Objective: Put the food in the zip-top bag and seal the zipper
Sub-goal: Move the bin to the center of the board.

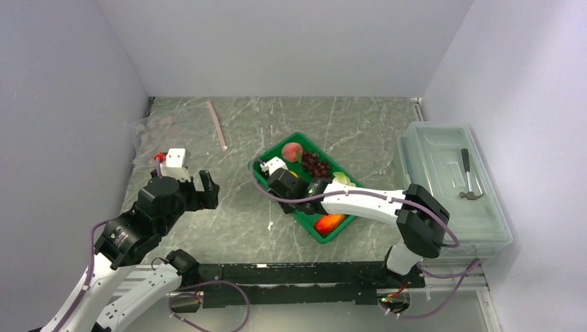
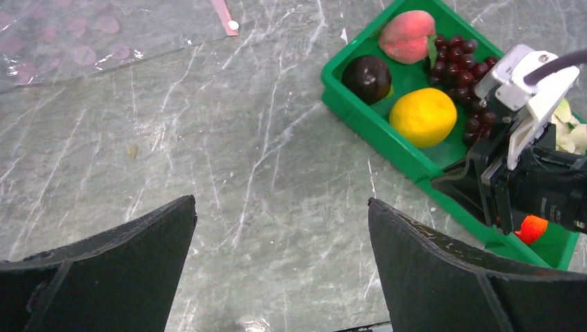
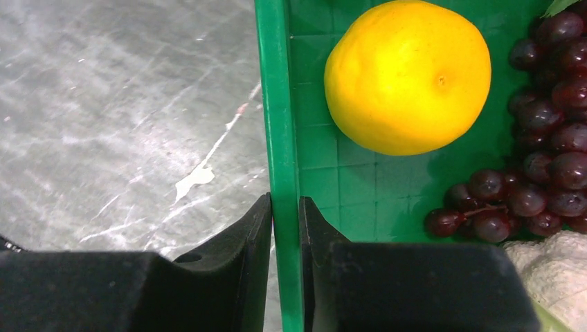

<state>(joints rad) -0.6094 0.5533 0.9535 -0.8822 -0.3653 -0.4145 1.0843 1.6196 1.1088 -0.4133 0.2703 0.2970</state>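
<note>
The right gripper [image 3: 284, 207] is clamped on the near left wall of the green tray [image 3: 275, 83], one finger outside over the counter [image 1: 228, 221] and one inside. In the tray, the lemon [image 3: 408, 76] lies just beyond that inner finger, with the grapes [image 3: 547, 145] beside it and the lettuce [image 3: 554, 270] at the near right. From the left wrist view, the dark fruit [image 2: 367, 77] and a peach [image 2: 406, 36] sit at the tray's far end, and the red-orange fruit [image 2: 531, 228] shows at its near end, partly hidden behind the right gripper. The left gripper [image 2: 280, 207] hangs over bare counter left of the tray, its fingers spread wide and holding nothing. The bag [image 2: 62, 41] lies flat at the far left of the counter, well apart from the tray, with its pink zipper [image 1: 217, 124] on the side toward the tray. A clear box [image 1: 443, 207] with a hammer [image 1: 469, 181] stands at the right.
</note>
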